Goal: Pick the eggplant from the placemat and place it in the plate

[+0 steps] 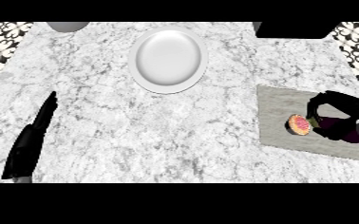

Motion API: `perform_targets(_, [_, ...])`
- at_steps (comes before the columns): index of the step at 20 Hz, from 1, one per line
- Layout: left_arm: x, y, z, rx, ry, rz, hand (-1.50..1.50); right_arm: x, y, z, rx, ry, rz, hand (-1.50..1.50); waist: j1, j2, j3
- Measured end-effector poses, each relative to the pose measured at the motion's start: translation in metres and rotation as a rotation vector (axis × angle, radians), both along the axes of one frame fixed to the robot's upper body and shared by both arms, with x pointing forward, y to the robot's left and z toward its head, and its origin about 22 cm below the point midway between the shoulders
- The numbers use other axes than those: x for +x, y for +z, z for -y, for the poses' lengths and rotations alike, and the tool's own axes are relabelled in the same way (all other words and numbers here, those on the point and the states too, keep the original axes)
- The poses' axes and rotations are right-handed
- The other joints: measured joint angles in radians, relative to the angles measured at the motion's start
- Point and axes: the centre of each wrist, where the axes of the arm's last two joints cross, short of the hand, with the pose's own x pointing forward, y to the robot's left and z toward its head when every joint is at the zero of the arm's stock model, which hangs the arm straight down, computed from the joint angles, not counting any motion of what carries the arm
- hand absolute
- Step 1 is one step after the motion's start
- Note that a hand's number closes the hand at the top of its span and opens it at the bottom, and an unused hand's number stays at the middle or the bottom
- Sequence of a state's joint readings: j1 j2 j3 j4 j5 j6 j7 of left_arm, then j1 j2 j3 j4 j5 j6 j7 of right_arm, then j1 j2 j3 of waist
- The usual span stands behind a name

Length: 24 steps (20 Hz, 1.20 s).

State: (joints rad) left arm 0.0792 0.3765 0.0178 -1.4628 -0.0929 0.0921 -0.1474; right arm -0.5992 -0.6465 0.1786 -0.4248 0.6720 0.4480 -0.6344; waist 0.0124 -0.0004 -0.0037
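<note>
The eggplant [300, 124] lies over the grey placemat [280, 123] at the right. Its green stem end faces left, and its dark purple body runs toward the right edge. My right hand [335, 99] reaches in from the right edge, its fingers curled round the eggplant and hiding much of it. I cannot tell whether the eggplant rests on the mat or is raised off it. The white plate [168, 59] sits at the far middle of the counter with nothing on it. My left hand [32, 140] rests at the lower left with straight fingers, far from both.
A grey rounded object [67, 25] sits at the far left edge. A black block [291, 29] stands at the far right, behind the placemat. Bare marble counter lies between the placemat and the plate.
</note>
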Motion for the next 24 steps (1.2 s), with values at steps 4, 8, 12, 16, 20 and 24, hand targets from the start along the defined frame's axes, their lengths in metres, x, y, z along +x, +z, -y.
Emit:
perform_targets(4, [-0.004,0.0,-0.005,0.011,0.022,-0.014,0.0,0.007,-0.006,-0.013,-0.111,-0.26,0.061,1.5,-0.02,-0.011,-0.002])
perform_targets(8, [-0.009,-0.002,-0.01,0.017,0.046,-0.022,0.0,0.01,-0.006,-0.016,-0.259,-0.547,0.168,1.5,-0.047,-0.026,-0.005])
perform_targets(12, [-0.011,-0.001,-0.013,0.02,0.058,-0.033,0.0,0.029,-0.001,-0.049,-0.344,-0.742,0.334,1.5,-0.058,-0.033,-0.006])
perform_targets(16, [-0.015,-0.004,-0.013,0.013,0.066,-0.043,0.0,0.048,0.011,-0.094,-0.381,-0.839,0.525,1.5,-0.067,-0.039,-0.006])
perform_targets(20, [-0.017,-0.005,-0.015,0.017,0.076,-0.046,0.0,0.067,0.041,-0.15,-0.359,-0.836,0.737,1.5,-0.072,-0.044,-0.006])
perform_targets(24, [-0.017,-0.005,-0.015,0.016,0.081,-0.045,0.0,0.072,0.073,-0.226,-0.256,-0.765,0.884,1.5,-0.075,-0.044,-0.004])
